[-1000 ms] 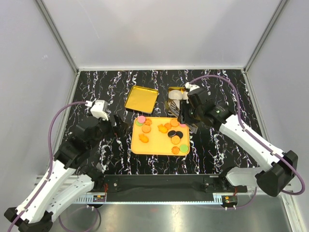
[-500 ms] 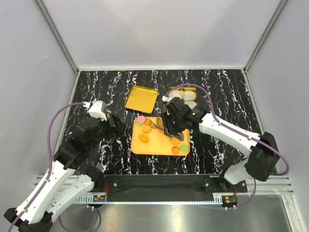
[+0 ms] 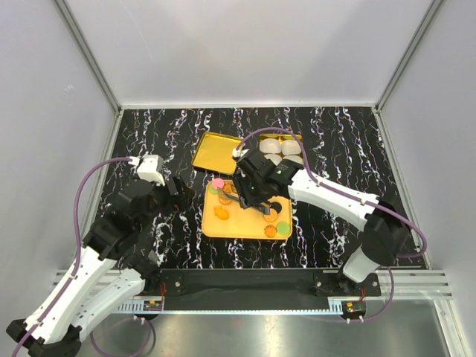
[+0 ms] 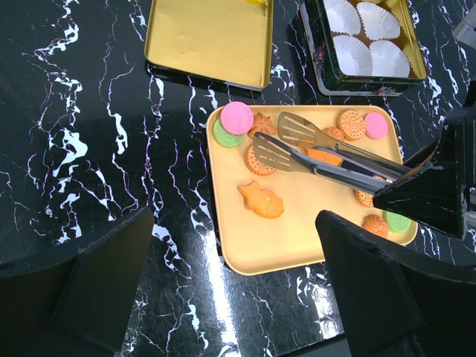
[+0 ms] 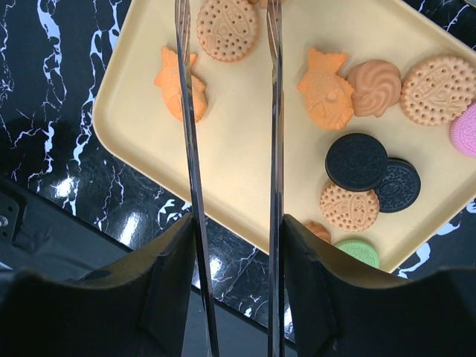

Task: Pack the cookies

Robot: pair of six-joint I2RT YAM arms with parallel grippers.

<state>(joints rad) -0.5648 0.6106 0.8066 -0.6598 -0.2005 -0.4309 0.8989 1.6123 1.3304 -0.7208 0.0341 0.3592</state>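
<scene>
**Q:** where are the cookies (image 4: 260, 201) kept rn?

**A:** Scattered on the yellow tray (image 4: 297, 238) on the desk (image 4: 111, 149). Metal tongs (image 4: 277, 154) are gripped by the right fingers (image 5: 167, 286) over them. The left fingers (image 4: 97, 297) are spread wide, nothing held.

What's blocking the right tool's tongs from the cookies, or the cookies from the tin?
Nothing visible. The right tool holds the tongs open over the tray, blades straddling a round orange cookie. The tin beyond the tray sits open, paper cups exposed, its lid off to the side.
</scene>
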